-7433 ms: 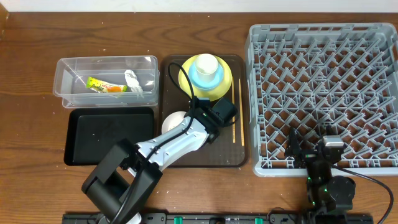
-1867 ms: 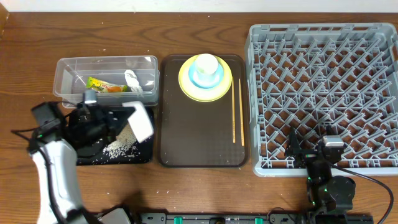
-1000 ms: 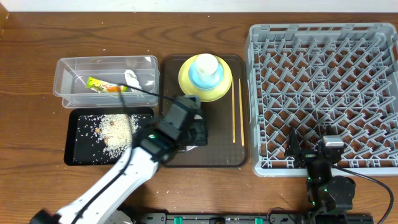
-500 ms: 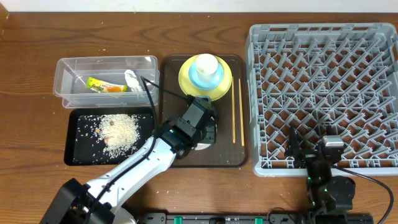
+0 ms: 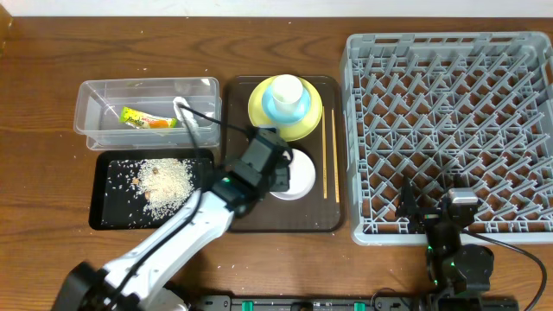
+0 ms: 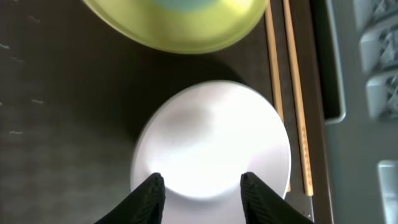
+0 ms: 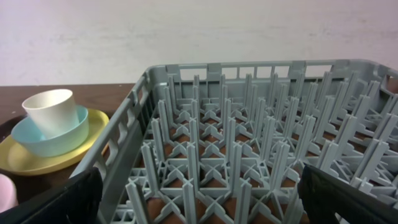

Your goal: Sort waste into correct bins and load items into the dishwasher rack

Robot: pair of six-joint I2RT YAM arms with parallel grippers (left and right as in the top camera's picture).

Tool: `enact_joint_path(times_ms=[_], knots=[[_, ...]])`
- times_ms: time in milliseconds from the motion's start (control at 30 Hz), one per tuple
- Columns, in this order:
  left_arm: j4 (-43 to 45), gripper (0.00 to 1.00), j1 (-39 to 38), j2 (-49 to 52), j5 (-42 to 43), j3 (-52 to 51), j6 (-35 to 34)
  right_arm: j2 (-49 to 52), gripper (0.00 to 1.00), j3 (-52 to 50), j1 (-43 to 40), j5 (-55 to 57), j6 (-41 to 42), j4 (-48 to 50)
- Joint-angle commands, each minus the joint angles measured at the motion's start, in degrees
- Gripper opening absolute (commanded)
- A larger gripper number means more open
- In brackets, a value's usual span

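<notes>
The left fingers point(image 6: 149, 196) are spread at the white bowl point(image 6: 211, 143); whether they touch it cannot be told. The bowl sits upright on the brown tray point(image 5: 259, 212), just beside the chopsticks point(image 5: 330, 155) and below the yellow plate point(image 5: 257, 111), which carries the light blue bowl point(image 5: 270, 111) and the white cup point(image 5: 287, 90). Rice crumbs point(image 5: 164, 180) lie in the black tray point(image 5: 112, 212); the wrapper point(image 5: 143, 118) and tissue point(image 5: 183, 111) lie in the clear tub point(image 5: 86, 112). The right fingers point(image 7: 50, 199) are spread wide, holding nothing, at the near edge of the grey rack point(image 5: 449, 52) on the desk point(image 5: 43, 52).
</notes>
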Motion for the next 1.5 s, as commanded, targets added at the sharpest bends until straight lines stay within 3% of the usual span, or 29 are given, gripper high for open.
enact_joint_path(times_ms=[0,333,600,800,900,1100,1200,1333,1367,1467], knots=[[-2.25,0.44,3.23,-6.03,-1.46,2.27,0.96,-0.07,0.99,-0.04,-0.5,1.49,0.26,0.07],[-13.77,0.45,14.64,-22.77,-1.29,2.27,0.96,-0.07,0.99,0.17,-0.5,-2.6,2.69,3.15],[-17.94,0.5,26.1,-33.59,-1.36,2.27,0.98,4.5,0.99,10.58,-0.5,-2.89,4.81,-7.02],[-18.38,0.65,33.97,-34.67,-1.57,2.27,0.98,21.22,0.99,29.66,-0.5,-5.44,2.6,-16.31],[-19.65,0.76,36.76,-34.1,-1.55,2.25,0.96,32.81,0.99,42.23,-0.48,-9.46,0.15,-26.56],[-21.55,0.83,37.79,-33.11,-1.53,2.25,0.96,54.9,0.99,64.19,-0.44,-22.71,0.09,-47.67],[-22.6,0.85,37.77,-32.89,-1.51,2.25,0.96,63.32,0.99,69.99,-0.46,-32.89,1.88,-51.82],[-22.62,0.88,37.77,-32.7,-1.53,2.25,0.96,70.73,0.99,70.88,-0.44,-45.7,6.97,-49.96],[-22.62,0.88,37.79,-32.7,-1.53,2.25,0.96,72.17,0.98,70.86,-0.37,-48.54,6.97,-49.72],[-22.62,0.89,37.79,-32.7,-1.53,2.25,0.94,76.13,0.73,70.86,1.49,-51.08,6.73,-49.13]])
